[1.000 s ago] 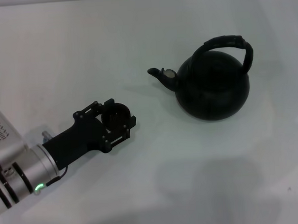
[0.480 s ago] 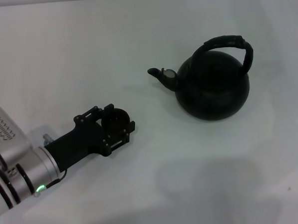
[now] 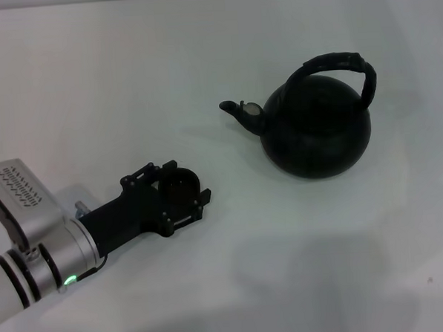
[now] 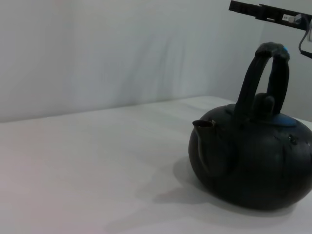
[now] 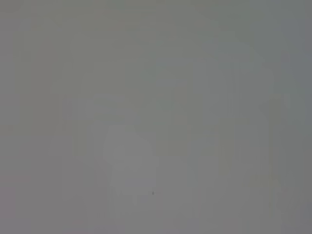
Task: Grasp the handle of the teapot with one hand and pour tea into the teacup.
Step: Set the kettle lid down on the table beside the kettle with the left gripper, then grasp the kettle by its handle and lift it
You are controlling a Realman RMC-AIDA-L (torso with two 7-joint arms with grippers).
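The teapot, bulbous matte black, stands upright right of centre on the table, spout toward the teacup. The left gripper is opening around this small dark cup. Leave it level and steady below the spout; the handle remains ungrasped

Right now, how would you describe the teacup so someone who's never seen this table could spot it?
On the white table, start at the big black teapot; its spout points toward the robot's left. Nearer the robot on that side, the left gripper brackets the teacup: small, round, dark, handleless, far smaller than the pot.
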